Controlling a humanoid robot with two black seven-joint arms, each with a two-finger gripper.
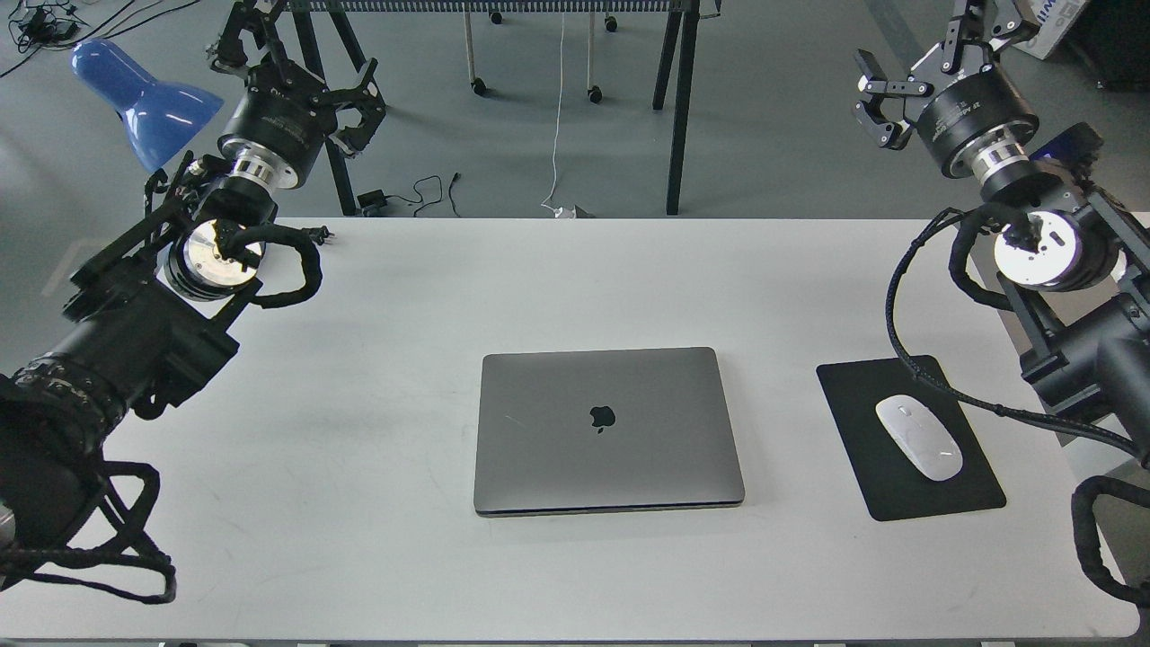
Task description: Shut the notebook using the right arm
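The notebook (608, 430) lies closed and flat at the middle of the white table (404, 296), grey lid up, with the dark apple logo showing. My right arm is lifted off the table at the upper right. Its gripper (934, 52) is open and empty, held high over the floor beyond the table's far right corner, well away from the notebook. My left gripper (304, 58) is open and empty at the upper left, beyond the table's far edge near the blue lamp.
A black mouse pad (907, 440) with a white mouse (918, 437) lies right of the notebook. A blue lamp (135, 94) stands at the far left. Black table legs (674, 108) and cables stand on the floor behind.
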